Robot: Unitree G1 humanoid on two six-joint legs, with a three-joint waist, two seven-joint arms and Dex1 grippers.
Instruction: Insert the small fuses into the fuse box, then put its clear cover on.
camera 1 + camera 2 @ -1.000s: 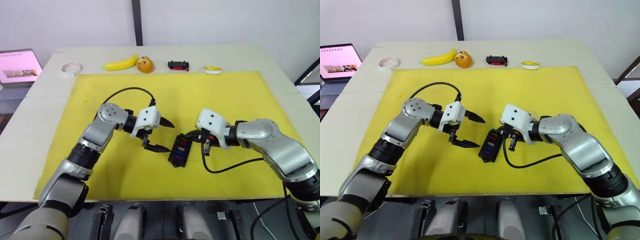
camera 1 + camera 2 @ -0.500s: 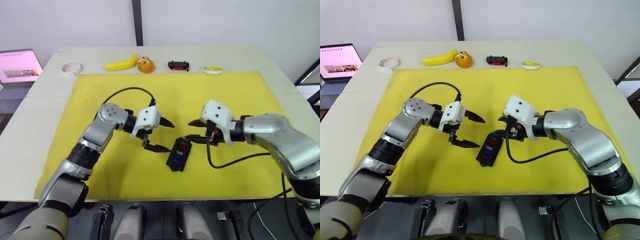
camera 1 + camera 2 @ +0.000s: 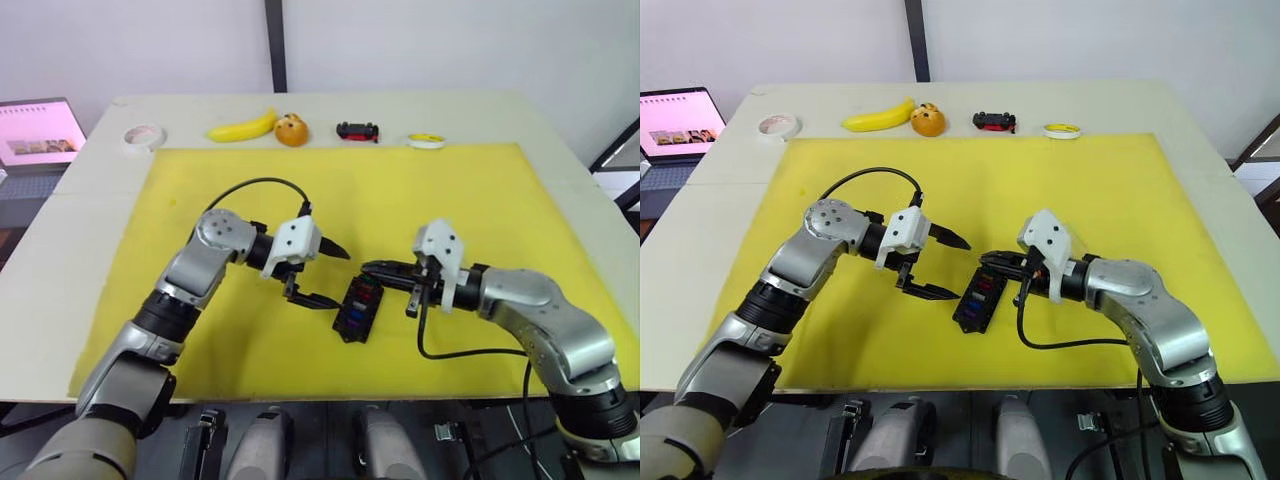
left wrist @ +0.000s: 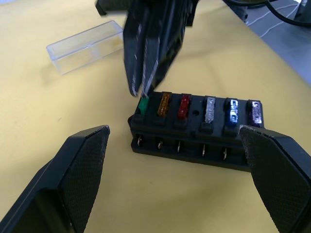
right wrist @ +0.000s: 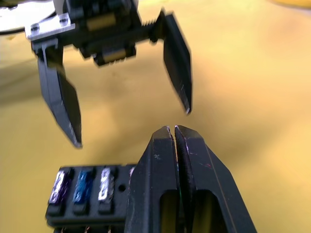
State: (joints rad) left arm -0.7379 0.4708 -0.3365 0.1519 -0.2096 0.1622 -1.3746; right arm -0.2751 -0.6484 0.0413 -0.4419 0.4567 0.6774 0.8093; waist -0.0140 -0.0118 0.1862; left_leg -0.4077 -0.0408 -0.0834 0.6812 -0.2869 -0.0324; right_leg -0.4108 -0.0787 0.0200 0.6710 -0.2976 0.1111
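on the yellow mat (image 3: 200, 340) at centre, the fuse box (image 3: 358, 307) holds six small fuses (image 4: 199, 108). right gripper (image 4: 138, 92), pinched closed, is just above the green end fuse; left gripper (image 3: 322, 274), spread wide, hovers at 9 o'clock. clear cover (image 4: 85, 46) lies beyond.

Bright, even overhead light, soft shadows; wrist views w/ motion blur, maybe slight defocus.

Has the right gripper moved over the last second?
Yes. The right gripper, now shut, swung out then back to the fuse box, while the wrist turned.
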